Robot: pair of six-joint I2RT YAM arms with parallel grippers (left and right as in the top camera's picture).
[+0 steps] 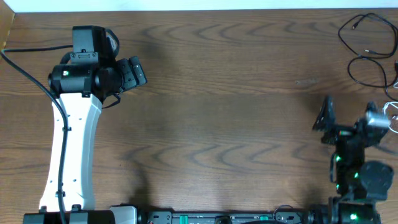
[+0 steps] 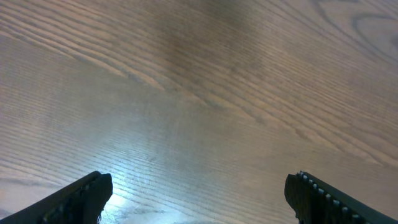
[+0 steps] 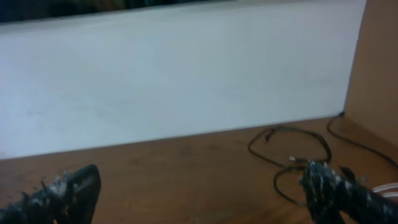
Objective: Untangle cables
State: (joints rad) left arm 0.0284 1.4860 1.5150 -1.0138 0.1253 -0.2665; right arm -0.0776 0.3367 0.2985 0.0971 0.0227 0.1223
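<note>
Thin black cables (image 1: pixel 364 46) lie in loose loops at the table's far right corner. A bit of white cable (image 1: pixel 392 109) shows at the right edge. My right gripper (image 1: pixel 348 117) is open and empty, nearer the front than the loops and apart from them. In the right wrist view the black cables (image 3: pixel 292 152) lie ahead near the right finger, with the white cable (image 3: pixel 387 186) at the right edge; the gripper (image 3: pixel 199 196) holds nothing. My left gripper (image 1: pixel 135 71) is open and empty at the far left, over bare wood (image 2: pixel 199 193).
A thick black wire (image 1: pixel 31 81) runs along the left arm from the left edge. A white wall (image 3: pixel 174 81) borders the table's far edge. A wooden side panel (image 3: pixel 379 74) stands at the right.
</note>
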